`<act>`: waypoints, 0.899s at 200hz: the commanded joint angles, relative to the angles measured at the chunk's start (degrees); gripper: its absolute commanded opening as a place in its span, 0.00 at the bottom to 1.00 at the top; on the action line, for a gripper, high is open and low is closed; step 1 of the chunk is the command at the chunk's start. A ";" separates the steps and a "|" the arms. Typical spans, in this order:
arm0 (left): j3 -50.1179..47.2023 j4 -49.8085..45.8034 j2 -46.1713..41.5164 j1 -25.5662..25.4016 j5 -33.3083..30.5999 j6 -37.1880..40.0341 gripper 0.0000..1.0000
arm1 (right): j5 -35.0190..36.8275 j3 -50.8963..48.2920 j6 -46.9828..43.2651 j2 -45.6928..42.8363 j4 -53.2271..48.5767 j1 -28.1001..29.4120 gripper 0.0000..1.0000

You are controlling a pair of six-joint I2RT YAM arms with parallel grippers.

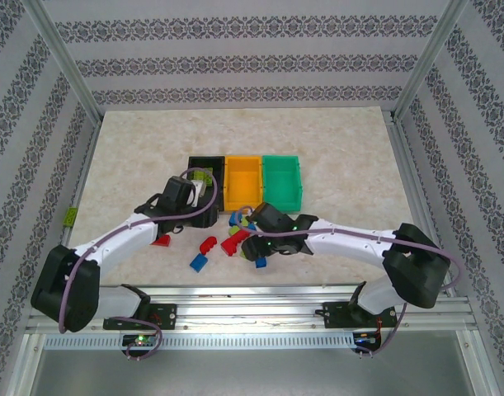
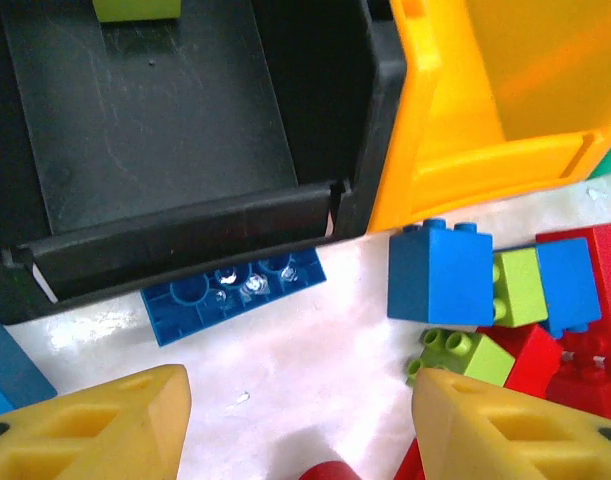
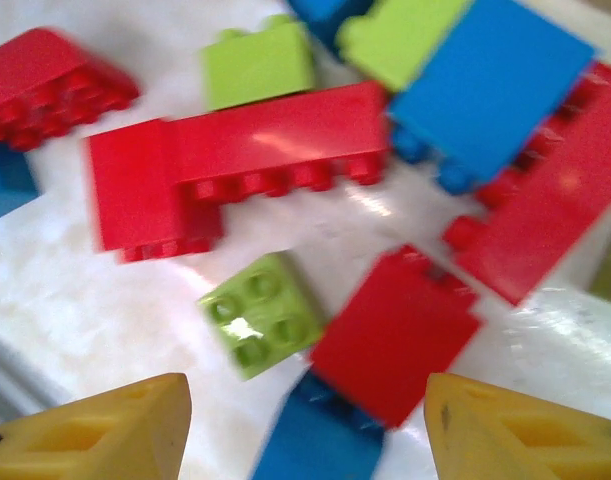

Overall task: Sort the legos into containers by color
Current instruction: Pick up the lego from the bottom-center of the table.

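Three containers stand in a row: a black bin (image 1: 204, 162), an orange bin (image 1: 242, 183) and a green bin (image 1: 282, 181). The black bin (image 2: 155, 130) holds a lime lego (image 2: 135, 8) at its far end. Red, blue and lime legos (image 1: 209, 245) lie loose in front of the bins. My left gripper (image 2: 300, 425) is open over bare table just before the black bin, near an upturned blue lego (image 2: 235, 295). My right gripper (image 3: 305, 430) is open low over the pile, with a lime lego (image 3: 260, 315), a red lego (image 3: 395, 330) and a blue lego (image 3: 320, 445) below its jaws.
The orange bin (image 2: 495, 110) sits right beside the black one. A cluster of blue (image 2: 440, 272), lime (image 2: 520, 285) and red (image 2: 585, 385) bricks lies right of my left gripper. A red brick (image 1: 161, 241) and a blue brick (image 1: 199, 262) lie near the front.
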 commanded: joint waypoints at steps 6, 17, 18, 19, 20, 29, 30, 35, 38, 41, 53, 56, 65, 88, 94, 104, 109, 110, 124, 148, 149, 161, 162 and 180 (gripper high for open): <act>-4.69 10.88 -2.31 0.48 -1.23 3.64 0.60 | 3.53 5.96 -0.57 3.19 -6.63 3.71 0.63; -6.04 12.41 -2.36 0.53 -2.67 4.61 0.60 | 3.50 8.53 -1.40 6.07 -7.99 4.44 0.63; -6.11 12.52 -2.33 0.55 -2.72 4.71 0.60 | 3.54 8.80 -1.45 6.34 -8.05 4.51 0.63; -6.19 12.62 -2.36 0.56 -2.79 4.85 0.60 | 3.57 9.02 -1.60 6.56 -8.13 4.59 0.63; -6.27 12.66 -2.33 0.56 -2.87 5.01 0.60 | 3.58 9.26 -1.81 6.81 -8.30 4.64 0.63; -6.73 13.01 -2.10 0.78 -4.43 6.07 0.59 | 4.00 10.98 -3.12 8.84 -8.96 4.98 0.63; -6.72 13.04 -2.11 0.81 -4.70 6.01 0.59 | 4.01 11.12 -3.19 9.04 -9.02 4.96 0.63; -6.83 12.81 -2.05 1.08 -6.25 5.33 0.58 | 4.19 11.77 -4.01 10.24 -9.15 4.98 0.64; -6.92 12.89 -2.06 1.34 -6.88 4.86 0.58 | 4.27 12.12 -4.49 10.90 -9.22 5.02 0.64; -7.19 13.10 -2.12 1.69 -7.21 4.46 0.58 | 4.48 12.45 -4.89 11.61 -9.37 5.03 0.64; -8.26 14.67 -2.70 3.49 -6.91 3.15 0.58 | 4.95 14.38 -6.87 14.29 -10.86 4.81 0.64; -8.61 14.86 -2.91 3.82 -6.91 2.72 0.57 | 5.06 14.94 -7.20 15.01 -11.35 4.73 0.64; -9.77 15.93 -3.86 5.33 -6.80 1.50 0.58 | 5.13 16.01 -7.86 16.75 -11.70 4.35 0.64; -13.09 17.88 -7.86 7.90 -6.88 -0.67 0.58 | 5.16 16.97 -8.17 19.07 -11.68 4.10 0.62; -13.22 16.91 -9.21 8.27 -7.08 -0.67 0.58 | 5.65 16.84 -8.18 19.22 -11.73 4.10 0.62; -13.96 16.07 -11.59 8.50 -8.17 -0.72 0.58 | 6.29 16.38 -8.46 19.26 -11.79 4.00 0.62; -14.50 16.04 -13.07 8.57 -8.36 -0.72 0.58 | 6.26 16.21 -8.63 19.33 -11.93 3.82 0.62; -14.60 16.05 -13.40 8.57 -8.38 -0.76 0.58 | 6.25 16.19 -8.66 19.34 -11.96 3.77 0.62; -15.98 15.56 -17.09 8.58 -9.10 -0.64 0.58 | 5.35 15.90 -9.51 19.83 -12.86 3.32 0.62; -17.65 14.56 -22.34 8.76 -11.92 -0.72 0.58 | 4.43 15.18 -10.71 20.47 -15.10 3.24 0.62; -17.67 14.56 -22.47 8.80 -11.96 -0.72 0.58 | 4.45 15.11 -10.76 20.48 -15.17 3.21 0.62; -18.03 14.24 -24.26 8.78 -12.27 -0.72 0.58 | 4.17 14.24 -10.98 20.22 -15.50 3.18 0.62; -18.04 14.23 -24.44 8.80 -12.27 -0.68 0.58 | 4.14 14.20 -10.98 20.18 -15.50 3.18 0.61; -18.52 14.10 -26.10 8.84 -12.59 -0.54 0.58 | 3.01 13.26 -11.16 19.78 -15.48 3.30 0.56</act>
